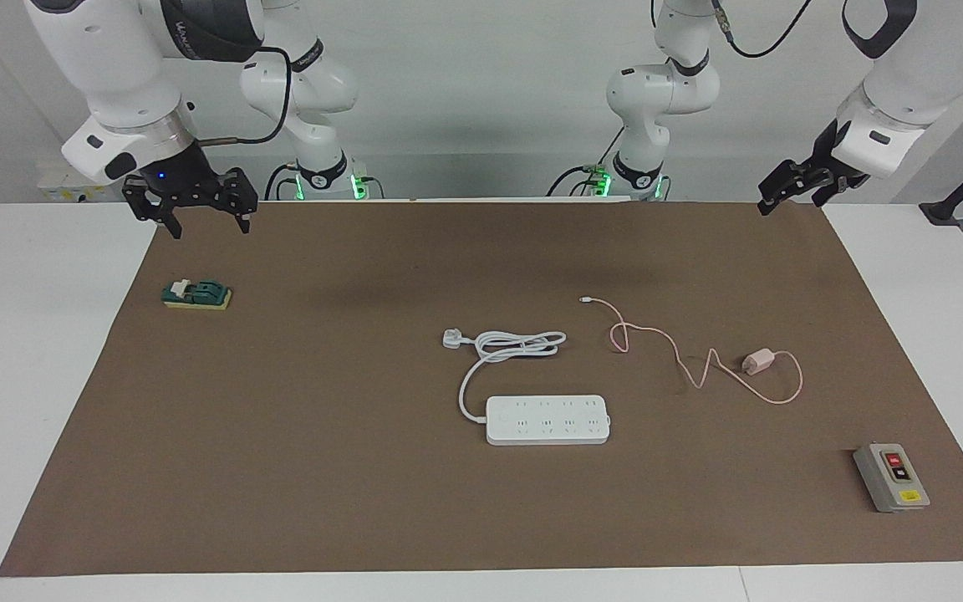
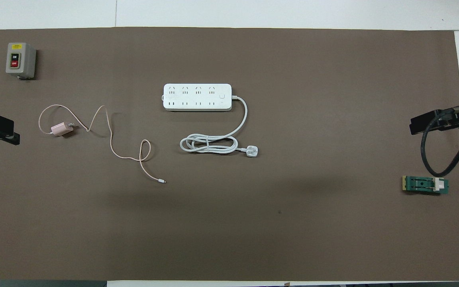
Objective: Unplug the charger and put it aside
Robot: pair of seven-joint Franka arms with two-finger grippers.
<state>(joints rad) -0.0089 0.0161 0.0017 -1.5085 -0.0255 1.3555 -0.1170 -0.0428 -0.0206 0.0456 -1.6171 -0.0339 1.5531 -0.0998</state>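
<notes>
We judge the charger [image 1: 757,361] to be light and easy to shift: a small hard cube that would skid or tip if nudged from one side, trailing a soft, limp cable [image 1: 682,361] that will drag and snag rather than push. We would take hold of the cube across two flat sides, not by the cable, which would only slip and swing.

It is pale pink, with its prongs free in the air, lying on its side on the brown mat [image 1: 323,468] of the worktop, toward the left arm's end. It is already out of the white power strip [image 1: 547,419] and well apart from it. Its thin pink cable loops around it, then snakes toward the robots and ends in a tiny white connector [image 1: 583,299].

The left gripper [image 1: 792,186] hangs above the mat's left side, about halfway along, its fingers spread and holding nothing. The right gripper [image 1: 191,201] hangs above the mat's right side, about halfway along, also spread wide and empty, over a spot near the green block [image 1: 196,293].
</notes>
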